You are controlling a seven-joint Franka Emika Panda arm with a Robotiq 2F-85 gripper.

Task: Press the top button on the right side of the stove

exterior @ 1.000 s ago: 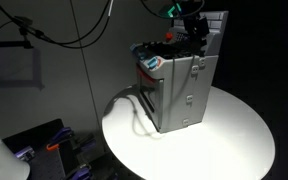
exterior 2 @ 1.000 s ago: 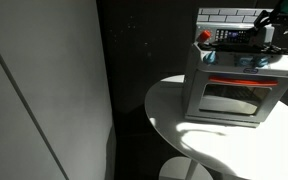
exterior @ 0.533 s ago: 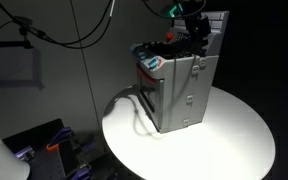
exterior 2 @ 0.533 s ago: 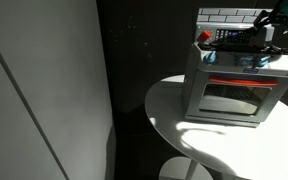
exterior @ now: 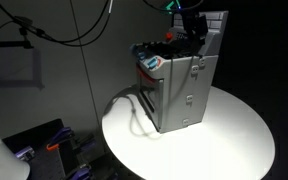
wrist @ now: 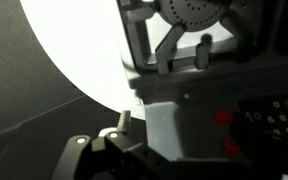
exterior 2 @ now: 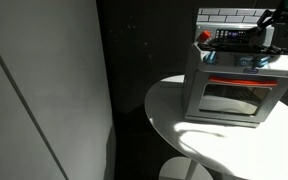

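Note:
The small grey toy stove [exterior: 180,92] stands on a round white table [exterior: 234,140], with its white tiled back panel upright and a dark and red cooktop. It shows in both exterior views; the oven door faces the camera in an exterior view [exterior 2: 234,98]. My gripper [exterior: 196,36] hangs over the cooktop next to the back panel, also seen in an exterior view [exterior 2: 270,28]. In the wrist view the stove's grey body [wrist: 174,125] fills the right part of the frame, with two red buttons [wrist: 222,117] on it. One fingertip [wrist: 124,121] shows; the other is lost in the dark.
Cables [exterior: 64,30] hang at the back. Dark equipment [exterior: 44,145] sits low beside the table. A pale wall panel [exterior 2: 44,90] fills one side. The white tabletop [exterior 2: 184,125] extends in front of the stove. The scene is dim.
My gripper has shifted slightly upward over the stove top. The stove has not moved.

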